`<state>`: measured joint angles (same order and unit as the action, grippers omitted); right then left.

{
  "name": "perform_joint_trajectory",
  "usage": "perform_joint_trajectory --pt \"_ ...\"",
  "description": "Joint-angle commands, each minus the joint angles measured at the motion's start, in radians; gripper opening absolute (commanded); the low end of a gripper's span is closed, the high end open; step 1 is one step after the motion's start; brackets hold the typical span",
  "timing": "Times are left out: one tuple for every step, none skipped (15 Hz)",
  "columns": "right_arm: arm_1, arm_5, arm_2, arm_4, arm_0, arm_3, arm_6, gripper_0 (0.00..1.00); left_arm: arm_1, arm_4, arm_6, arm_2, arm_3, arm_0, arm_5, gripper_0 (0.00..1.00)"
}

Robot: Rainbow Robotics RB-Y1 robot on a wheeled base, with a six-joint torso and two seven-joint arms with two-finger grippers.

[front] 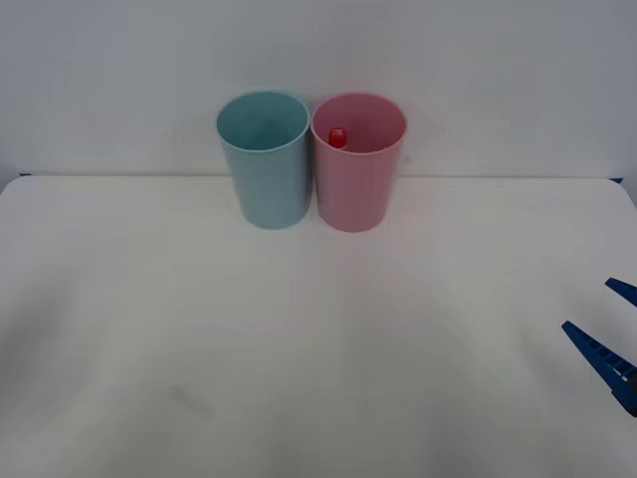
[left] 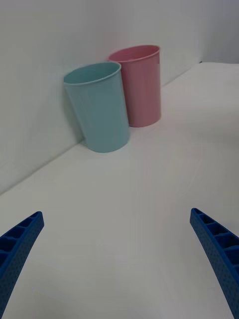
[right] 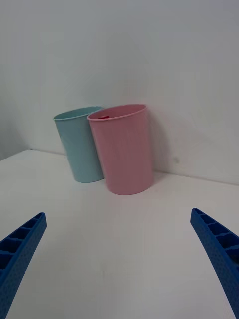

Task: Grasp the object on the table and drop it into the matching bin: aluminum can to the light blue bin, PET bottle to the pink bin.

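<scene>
At the table's (front: pixel 149 329) far edge, front view, the PET bottle's red cap (front: pixel 337 137) sat inside the pink bin (front: pixel 356 189), beside the light blue bin (front: pixel 267 179); the right gripper (front: pixel 609 329) hung spread at the right edge. Right wrist: fingers (right: pixel 20 249) apart, empty. Left wrist: the left gripper's fingers (left: pixel 219 249) apart, empty.

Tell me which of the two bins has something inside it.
The pink bin, on the robot's right of the pair. A red bottle cap shows just inside its rim, while the light blue bin beside it looks empty.
</scene>
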<state>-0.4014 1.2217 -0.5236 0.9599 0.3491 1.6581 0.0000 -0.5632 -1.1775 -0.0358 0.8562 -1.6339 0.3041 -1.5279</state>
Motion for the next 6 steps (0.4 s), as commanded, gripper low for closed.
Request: perform_joint_trajectory --pt "0.0 0.0 0.0 0.0 0.0 0.0 0.0 1.0 0.0 -0.016 0.001 0.0 0.0 0.003 0.008 1.0" --pt "0.0 0.0 0.0 0.0 0.0 0.0 0.0 1.0 0.0 -0.016 0.001 0.0 0.0 0.003 0.008 1.0" --pt "0.0 0.0 0.0 0.0 0.0 0.0 0.0 1.0 0.0 -0.016 0.001 0.0 0.0 0.003 0.008 1.0" --pt "0.0 0.0 0.0 0.0 0.0 0.0 0.0 1.0 0.0 -0.016 0.001 0.0 0.0 0.003 0.008 1.0" --pt "0.0 0.0 0.0 0.0 0.0 0.0 0.0 1.0 0.0 -0.016 0.001 0.0 0.0 0.003 0.008 1.0" --pt "0.0 0.0 0.0 0.0 0.0 0.0 0.0 1.0 0.0 -0.016 0.001 0.0 0.0 0.003 0.008 1.0"
